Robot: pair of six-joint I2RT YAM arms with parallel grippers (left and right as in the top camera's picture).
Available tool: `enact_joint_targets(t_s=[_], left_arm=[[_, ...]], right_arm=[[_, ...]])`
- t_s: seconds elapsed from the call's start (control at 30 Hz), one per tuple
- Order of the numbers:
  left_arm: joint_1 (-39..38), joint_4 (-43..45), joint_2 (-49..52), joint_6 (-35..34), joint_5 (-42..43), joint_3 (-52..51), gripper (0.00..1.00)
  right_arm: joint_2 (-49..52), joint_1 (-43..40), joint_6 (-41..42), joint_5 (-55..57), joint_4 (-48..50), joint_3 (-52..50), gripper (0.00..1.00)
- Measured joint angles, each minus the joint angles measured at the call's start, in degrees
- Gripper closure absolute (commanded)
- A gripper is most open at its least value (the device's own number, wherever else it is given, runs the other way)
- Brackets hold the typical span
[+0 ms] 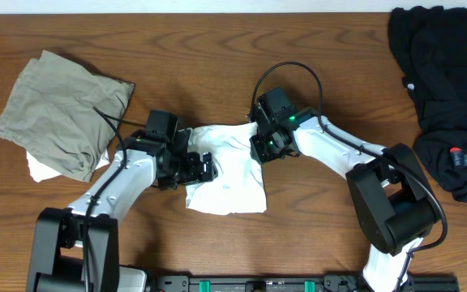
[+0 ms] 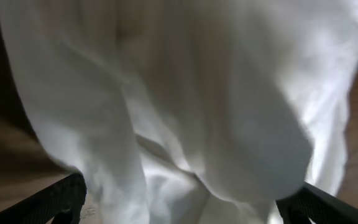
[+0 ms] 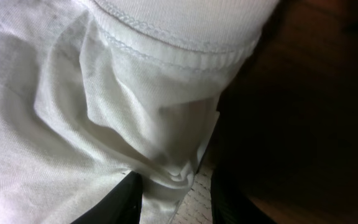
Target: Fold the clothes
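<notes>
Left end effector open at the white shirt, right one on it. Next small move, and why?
Probably close the left end effector on the white T-shirt: its jaws stand wide with cloth bunched right before them, while the right end effector stands part open at the shirt's edge.

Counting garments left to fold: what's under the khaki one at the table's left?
A white fabric corner pokes out at the lower left edge of the khaki garment. The rest is covered, so its kind can't be told.

no legible text; small red tag (image 1: 456, 151) on black garment (image 1: 448, 89), too small to read
</notes>
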Motion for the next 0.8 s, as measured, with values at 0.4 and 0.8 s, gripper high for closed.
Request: enact_joint_targets(t_s=[0.4, 0.8], left_arm=[[-0.4, 9.5, 4.0, -3.4, 10.5, -1.3, 0.1], [-1.8, 9.2, 6.5, -3.3, 10.9, -2.1, 0.94]], right_arm=[[0.0, 0.0, 0.0, 0.0, -0.2, 0.0, 0.65], [-0.3, -0.7, -0.2, 0.3, -7.5, 1.5, 0.66]])
